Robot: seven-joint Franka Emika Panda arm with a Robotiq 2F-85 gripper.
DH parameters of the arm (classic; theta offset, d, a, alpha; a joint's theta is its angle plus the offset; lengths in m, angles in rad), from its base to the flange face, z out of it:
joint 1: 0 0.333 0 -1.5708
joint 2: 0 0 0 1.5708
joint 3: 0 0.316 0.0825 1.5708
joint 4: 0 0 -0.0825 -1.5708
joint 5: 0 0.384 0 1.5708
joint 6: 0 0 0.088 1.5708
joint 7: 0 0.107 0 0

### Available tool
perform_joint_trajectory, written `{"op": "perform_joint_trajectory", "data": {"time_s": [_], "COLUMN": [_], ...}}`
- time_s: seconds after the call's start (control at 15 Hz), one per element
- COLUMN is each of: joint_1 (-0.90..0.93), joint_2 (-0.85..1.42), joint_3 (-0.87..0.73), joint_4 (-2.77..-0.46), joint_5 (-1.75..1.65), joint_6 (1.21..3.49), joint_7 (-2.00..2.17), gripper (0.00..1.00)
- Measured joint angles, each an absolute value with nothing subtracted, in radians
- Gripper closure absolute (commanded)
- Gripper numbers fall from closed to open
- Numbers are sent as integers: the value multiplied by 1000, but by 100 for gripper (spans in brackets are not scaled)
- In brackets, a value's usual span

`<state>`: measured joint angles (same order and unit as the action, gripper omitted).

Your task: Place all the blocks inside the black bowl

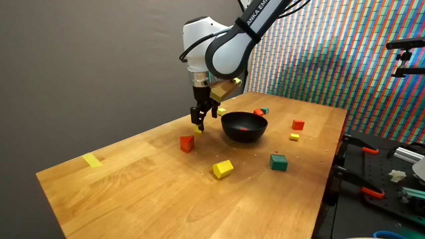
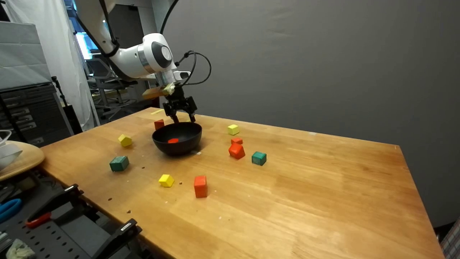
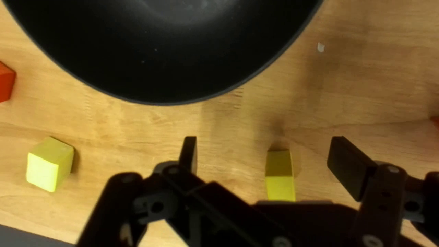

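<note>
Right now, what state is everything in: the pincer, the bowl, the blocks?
Pincer: open, empty.
Black bowl: upright on the table.
One red block: inside the bowl, partly hidden.
Yellow block nearest the pincer: on the table, not gripped.
Other yellow blocks: outside the bowl.
Other red blocks: outside the bowl.
Green blocks: outside the bowl.

Gripper point(image 3: 264, 150) jaws wide apart, yellow block point(image 3: 280, 178) between. Black bowl point(image 3: 164, 73) far side; second yellow block point(image 3: 50, 164) left, red block point(image 3: 5, 82) beyond, cropped.
</note>
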<state>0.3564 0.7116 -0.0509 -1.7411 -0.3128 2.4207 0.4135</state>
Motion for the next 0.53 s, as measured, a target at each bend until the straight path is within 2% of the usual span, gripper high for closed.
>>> {"op": "perform_joint_trajectory", "data": {"time_s": [0.47,0.53], "joint_1": [383,385], "joint_2": [845,849], "joint_3": [-97,-100], "joint_4": [-1586,-1575], "joint_5": [-313,-313], "joint_6": [2380,2376], "joint_7": [461,468], "gripper": [89,89]}}
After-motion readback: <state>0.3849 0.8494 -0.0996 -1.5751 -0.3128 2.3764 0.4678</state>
